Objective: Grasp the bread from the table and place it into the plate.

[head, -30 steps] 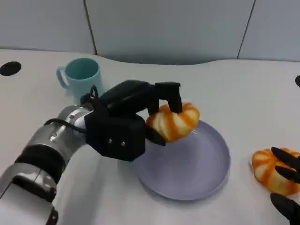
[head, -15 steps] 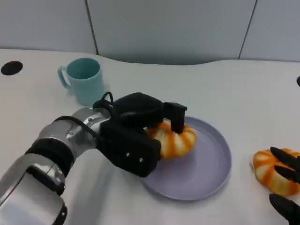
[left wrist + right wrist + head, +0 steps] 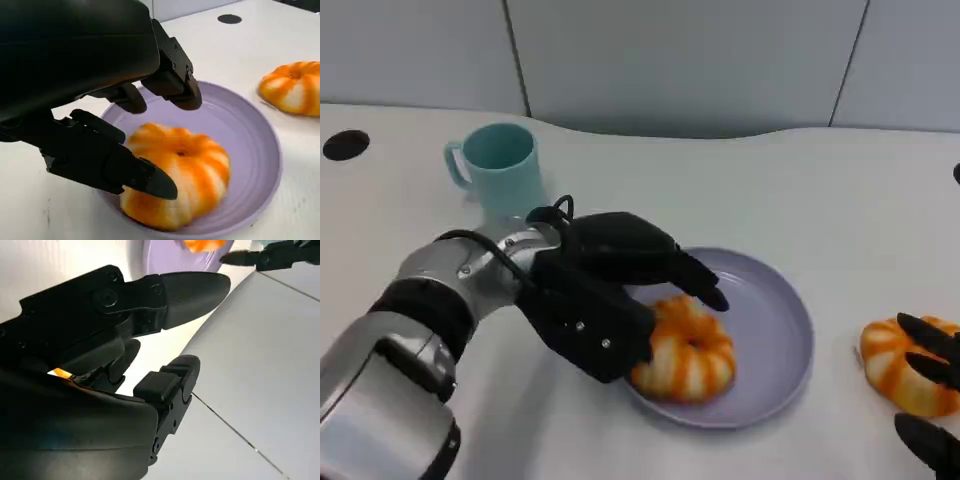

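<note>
Table (image 3: 840, 180) held a purple plate (image 3: 780, 325) with one striped bread (image 3: 685, 355) lying in its near left part. The left hand (image 3: 610, 290) hovered over it, fingers apart, holding nothing. Another bread (image 3: 895, 365) lay right, the right hand (image 3: 930, 390) spread over it. A teal mug (image 3: 500, 165) stood far left.

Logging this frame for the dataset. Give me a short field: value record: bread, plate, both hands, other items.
bread in plate: lies on the purple plate, nearer its left side
left hand: over the plate, fingers spread, holding nothing
second bread: on the table, right of the plate
right hand: at the second bread, fingertips above it; not gripping it
mug: teal, upright, behind the left forearm
</note>
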You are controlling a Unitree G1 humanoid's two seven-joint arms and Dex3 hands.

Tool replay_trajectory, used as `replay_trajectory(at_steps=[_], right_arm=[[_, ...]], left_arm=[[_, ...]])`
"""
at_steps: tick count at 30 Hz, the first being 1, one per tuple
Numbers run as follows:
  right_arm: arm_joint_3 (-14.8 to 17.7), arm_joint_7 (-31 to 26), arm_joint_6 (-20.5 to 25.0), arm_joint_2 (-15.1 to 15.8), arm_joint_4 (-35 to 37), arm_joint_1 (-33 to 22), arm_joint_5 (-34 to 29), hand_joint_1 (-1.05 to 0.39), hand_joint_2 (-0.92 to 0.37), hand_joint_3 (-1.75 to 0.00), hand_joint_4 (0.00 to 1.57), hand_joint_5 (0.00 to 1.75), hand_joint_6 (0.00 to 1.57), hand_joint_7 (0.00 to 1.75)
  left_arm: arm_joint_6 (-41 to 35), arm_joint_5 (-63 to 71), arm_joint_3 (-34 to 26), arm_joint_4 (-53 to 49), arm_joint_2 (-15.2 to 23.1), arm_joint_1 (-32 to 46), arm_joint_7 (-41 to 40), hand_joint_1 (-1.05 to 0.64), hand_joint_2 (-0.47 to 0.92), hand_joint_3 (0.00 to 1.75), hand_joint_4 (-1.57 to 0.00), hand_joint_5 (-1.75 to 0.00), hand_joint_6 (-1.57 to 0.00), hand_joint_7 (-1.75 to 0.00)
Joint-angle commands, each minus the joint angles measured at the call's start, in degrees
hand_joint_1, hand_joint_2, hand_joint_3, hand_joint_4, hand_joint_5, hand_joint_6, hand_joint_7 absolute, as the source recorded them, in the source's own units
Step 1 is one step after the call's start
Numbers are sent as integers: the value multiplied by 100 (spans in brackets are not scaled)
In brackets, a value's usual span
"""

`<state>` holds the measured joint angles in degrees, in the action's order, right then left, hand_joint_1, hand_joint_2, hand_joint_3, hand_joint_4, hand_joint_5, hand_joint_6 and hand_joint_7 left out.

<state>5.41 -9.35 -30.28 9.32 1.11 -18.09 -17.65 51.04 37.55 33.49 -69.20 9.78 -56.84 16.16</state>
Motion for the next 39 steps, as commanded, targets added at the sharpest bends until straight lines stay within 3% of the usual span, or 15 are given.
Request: replay_trajectory(at_steps=[1, 11, 20, 24, 30, 34, 35, 37, 39], right_arm=[[18, -37, -57, 23, -10, -11, 42, -34, -92, -33, 80, 0, 63, 0], [19, -53, -24, 10, -39, -22, 22, -34, -92, -32, 80, 0, 63, 0], [-2, -10, 36, -1, -140, -87, 41, -35, -92, -33, 80, 0, 62, 0], [-2, -5, 20, 4, -143, -99, 49, -34, -92, -33, 82, 1, 62, 0], [3, -23, 0, 3, -112, -97, 39, -34, -92, -33, 80, 0, 62, 0], [10, -5, 39, -2, -134, -113, 63, -35, -92, -33, 80, 0, 62, 0], [13, -4, 36, 4, -138, -115, 58, -35, -92, -33, 80, 0, 62, 0], [19, -4, 60, 2, -161, -120, 51, -34, -92, -33, 80, 0, 62, 0], [21, -4, 75, -1, -173, -123, 49, -34, -92, -33, 80, 0, 62, 0]], left_arm=[[118, -124, -79, -3, 103, -199, 197, -62, 90, 0, -13, -14, -35, 0], [315, -333, -324, 118, 319, -253, 174, -65, 92, 1, -5, -10, -22, 0], [273, -2810, -1920, 349, 575, 793, 1832, -53, 91, 2, -16, -16, -28, -3], [-415, -3761, -2539, 910, 682, 1595, 2390, -52, 90, 1, -22, -20, -33, -4], [-1166, -4172, -2994, 1806, 983, 2475, 2506, -56, 92, 3, -21, -22, -33, -3], [-1844, -4051, -3186, 2411, 1131, 3137, 2074, -59, 91, 1, -37, -30, -45, -7], [-2028, -3944, -3206, 2644, 1185, 3326, 1897, -60, 91, 1, -42, -37, -49, -6], [-2454, -3803, -3243, 3141, 1248, 3657, 1622, -61, 90, 0, -42, -68, -60, -4], [-2739, -3754, -3248, 3467, 1262, 3811, 1514, -61, 90, 0, -41, -81, -64, -3]])
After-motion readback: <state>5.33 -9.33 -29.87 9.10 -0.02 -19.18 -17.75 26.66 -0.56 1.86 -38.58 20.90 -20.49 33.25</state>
